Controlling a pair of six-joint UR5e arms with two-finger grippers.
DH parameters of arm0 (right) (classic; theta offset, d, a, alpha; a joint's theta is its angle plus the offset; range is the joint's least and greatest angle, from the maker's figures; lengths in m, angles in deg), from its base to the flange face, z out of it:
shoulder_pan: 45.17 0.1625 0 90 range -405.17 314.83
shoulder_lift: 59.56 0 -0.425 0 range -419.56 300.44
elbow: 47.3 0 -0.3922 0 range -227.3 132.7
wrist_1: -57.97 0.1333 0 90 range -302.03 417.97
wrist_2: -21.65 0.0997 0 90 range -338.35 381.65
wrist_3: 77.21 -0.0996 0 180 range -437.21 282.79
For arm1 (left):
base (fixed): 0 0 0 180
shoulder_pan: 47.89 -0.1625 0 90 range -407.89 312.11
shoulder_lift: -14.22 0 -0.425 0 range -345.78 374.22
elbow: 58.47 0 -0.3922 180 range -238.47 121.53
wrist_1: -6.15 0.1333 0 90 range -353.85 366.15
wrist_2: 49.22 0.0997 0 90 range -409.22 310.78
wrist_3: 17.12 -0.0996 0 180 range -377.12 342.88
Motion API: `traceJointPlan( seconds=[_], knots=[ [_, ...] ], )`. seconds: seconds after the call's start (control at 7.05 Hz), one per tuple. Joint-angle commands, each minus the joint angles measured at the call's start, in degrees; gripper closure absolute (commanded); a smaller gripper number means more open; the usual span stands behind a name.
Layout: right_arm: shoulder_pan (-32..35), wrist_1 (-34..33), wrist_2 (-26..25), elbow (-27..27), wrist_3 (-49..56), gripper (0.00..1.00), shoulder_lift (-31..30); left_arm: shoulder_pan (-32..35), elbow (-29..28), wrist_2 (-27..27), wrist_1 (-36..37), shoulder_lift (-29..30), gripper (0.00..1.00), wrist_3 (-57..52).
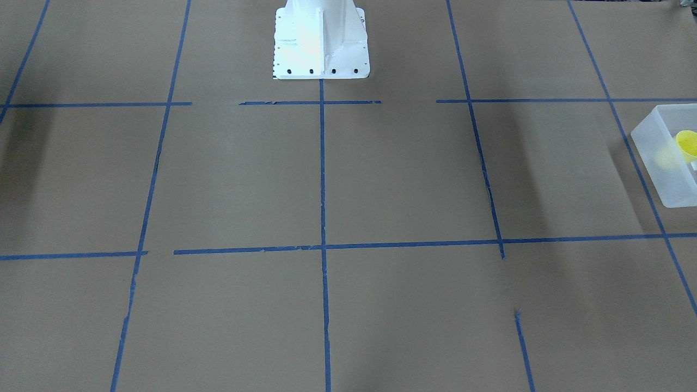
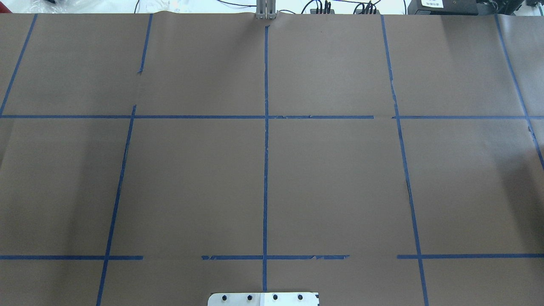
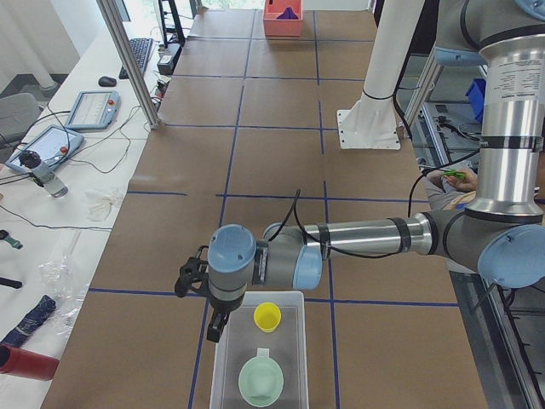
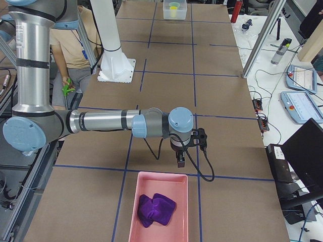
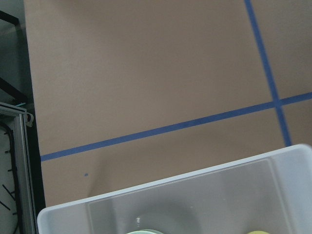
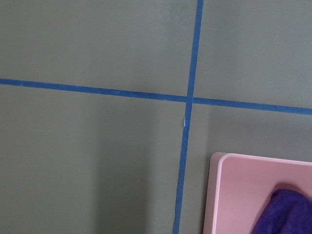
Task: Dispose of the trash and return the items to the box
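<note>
A brown paper-covered table [image 2: 191, 178], gridded with blue tape [image 2: 266, 170], runs out from the white metal robot base [image 1: 321, 43]. At the end on the robot's left sits the translucent frosted-white rectangular plastic box [image 3: 220, 362], its long axis along the table's length. Inside it stand the small bright-yellow tapered plastic cup [image 3: 267, 316] and, beside it, the pale mint-green round bowl [image 3: 261, 381], the two apart. The left gripper [image 3: 216, 327] hangs just over the box's inner corner on the operators' side, with the cup close by; whether its fingers are parted or closed, I cannot tell. The right gripper [image 4: 180, 162] is well apart at the opposite end, just before a pink rectangular tray [image 4: 132, 212] holding a purple cloth [image 4: 156, 209]; its state is likewise unclear. Both items look returned, so little seems left. Any further reach into the box falls to the left arm.
</note>
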Motion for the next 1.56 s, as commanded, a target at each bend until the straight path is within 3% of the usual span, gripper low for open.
traceJointPlan(
  seconds=[0.0, 0.28, 0.71, 1.42],
  knots=[
    [1.1, -5.5, 0.0, 3.6, 0.2, 0.0, 0.2, -0.5, 6.0, -3.4, 6.4, -0.7, 0.0, 0.7],
    [-0.7, -6.3, 0.1, 4.6, 0.2, 0.0, -1.0, -5.8, 9.2, -7.0, 6.3, -1.0, 0.0, 8.1],
    [-4.4, -5.9, 0.1, 4.9, 0.1, 0.0, -1.0, -6.1, 9.3, -7.0, 5.9, -2.9, 0.0, 7.6],
    [-5.1, -5.6, 0.2, 5.2, -0.4, 0.0, -2.5, -6.6, 8.8, -6.6, 5.6, -5.9, 0.0, 7.4]
  ],
)
